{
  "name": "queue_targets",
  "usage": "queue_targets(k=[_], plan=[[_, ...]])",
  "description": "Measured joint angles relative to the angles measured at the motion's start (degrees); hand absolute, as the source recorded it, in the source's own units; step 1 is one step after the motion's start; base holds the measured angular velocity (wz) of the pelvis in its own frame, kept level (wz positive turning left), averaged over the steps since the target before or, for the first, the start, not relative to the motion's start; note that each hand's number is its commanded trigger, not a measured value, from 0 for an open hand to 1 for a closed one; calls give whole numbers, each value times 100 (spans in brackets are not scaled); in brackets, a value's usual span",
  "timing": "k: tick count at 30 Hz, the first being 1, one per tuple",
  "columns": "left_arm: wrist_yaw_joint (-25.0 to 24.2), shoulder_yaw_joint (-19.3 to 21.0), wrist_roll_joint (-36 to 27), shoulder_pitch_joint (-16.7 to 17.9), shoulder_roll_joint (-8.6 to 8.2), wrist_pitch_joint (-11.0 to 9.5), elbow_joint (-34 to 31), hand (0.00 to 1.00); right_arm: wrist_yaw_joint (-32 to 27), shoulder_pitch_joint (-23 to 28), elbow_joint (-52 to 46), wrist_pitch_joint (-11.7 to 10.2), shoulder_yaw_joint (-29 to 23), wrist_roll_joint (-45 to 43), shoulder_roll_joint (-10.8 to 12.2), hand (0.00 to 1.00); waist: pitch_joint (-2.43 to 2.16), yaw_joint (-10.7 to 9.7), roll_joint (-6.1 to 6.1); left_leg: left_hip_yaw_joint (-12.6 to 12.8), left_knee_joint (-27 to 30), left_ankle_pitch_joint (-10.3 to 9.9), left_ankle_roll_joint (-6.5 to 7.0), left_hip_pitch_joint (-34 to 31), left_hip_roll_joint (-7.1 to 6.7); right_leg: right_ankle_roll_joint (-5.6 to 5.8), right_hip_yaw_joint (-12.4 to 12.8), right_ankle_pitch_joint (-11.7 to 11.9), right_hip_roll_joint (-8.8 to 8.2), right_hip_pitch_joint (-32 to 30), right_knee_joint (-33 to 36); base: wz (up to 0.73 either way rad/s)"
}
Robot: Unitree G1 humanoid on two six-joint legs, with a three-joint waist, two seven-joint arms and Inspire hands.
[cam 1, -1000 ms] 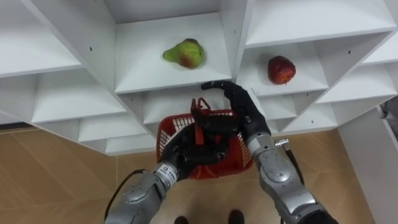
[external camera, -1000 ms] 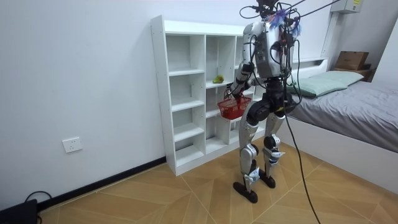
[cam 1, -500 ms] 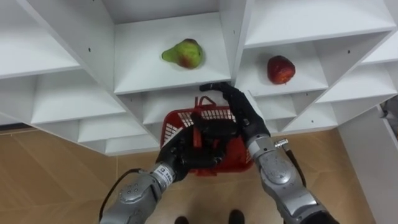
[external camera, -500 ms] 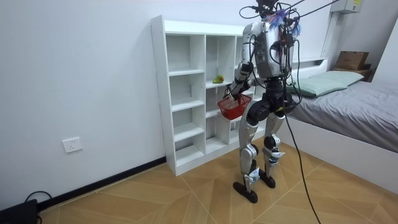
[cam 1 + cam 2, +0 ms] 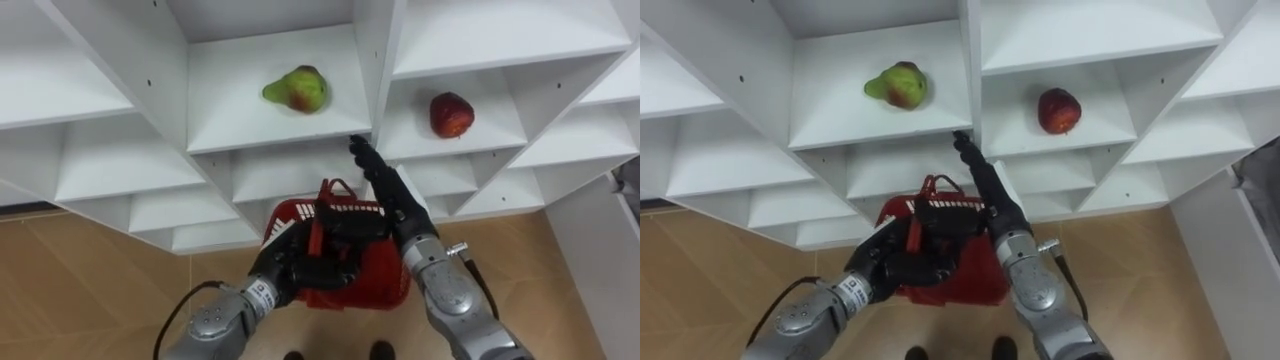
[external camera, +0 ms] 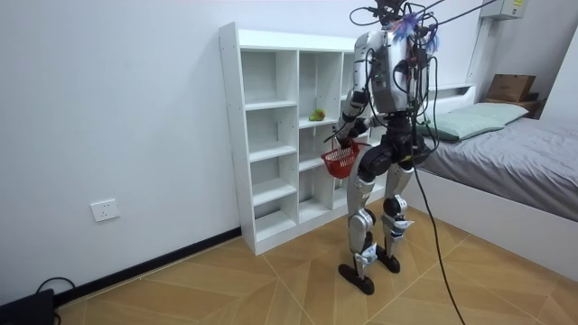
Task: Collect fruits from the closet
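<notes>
A green pear (image 5: 297,88) with a reddish patch lies on a white closet shelf (image 5: 250,120), and a red apple (image 5: 452,113) rests in the compartment to its right. Below the shelves my left hand (image 5: 300,262) is shut on the handle of a red mesh basket (image 5: 385,280). My right hand (image 5: 385,190) reaches up over the basket with straight fingers, its tips at the front edge of the pear's shelf. In the room view I stand facing the white closet (image 6: 271,135), holding the basket (image 6: 340,161) before it.
The closet's other compartments (image 5: 110,160) hold nothing I can see. Wooden floor (image 5: 80,280) lies below. A bed (image 6: 506,153) stands behind me at the room view's right.
My right hand has straightened and stretched upward toward the pear's shelf. The basket has dropped slightly lower and tilted in my left hand.
</notes>
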Motion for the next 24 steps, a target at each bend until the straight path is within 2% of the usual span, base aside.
queue_targets(k=[3,6,10,14,18,23,24], plan=[[-85,87,19,88,5,0,1,100,156,21,-27,27,-1,-37,-14,0,8,5,-18,0,-4,0,0,47,-7,6,0,-8,-7,41,1,0],[-191,144,14,107,23,-1,46,100,196,63,-272,160,11,-226,-80,0,5,8,-39,-9,-15,0,0,93,-16,14,-3,-18,-6,83,6,0],[-298,319,16,237,83,-2,80,100,312,249,-586,214,3,-463,-127,0,5,50,-121,-21,-22,0,-1,227,-14,12,-22,-42,-9,223,-1,1],[-341,707,10,302,119,-4,145,100,412,373,-1027,382,-14,-601,-321,0,-1,149,-249,-38,-56,6,-12,274,-10,12,-26,-50,-9,253,8,0],[-303,902,11,333,161,-14,165,100,538,430,-1317,384,-22,-717,-500,0,1,158,-322,-83,-53,7,-14,332,-14,2,-102,-57,-13,349,-3,7],[-215,1068,19,559,186,-14,165,100,625,516,-1495,415,-10,-915,-518,0,-64,171,-437,-167,-157,11,-26,544,-18,3,-193,-54,-1,624,-168,7],[-205,1093,23,589,187,-14,165,100,626,548,-1551,448,-10,-914,-522,0,-65,181,-444,-177,-171,10,-27,575,-18,4,-199,-54,4,671,-194,9]])
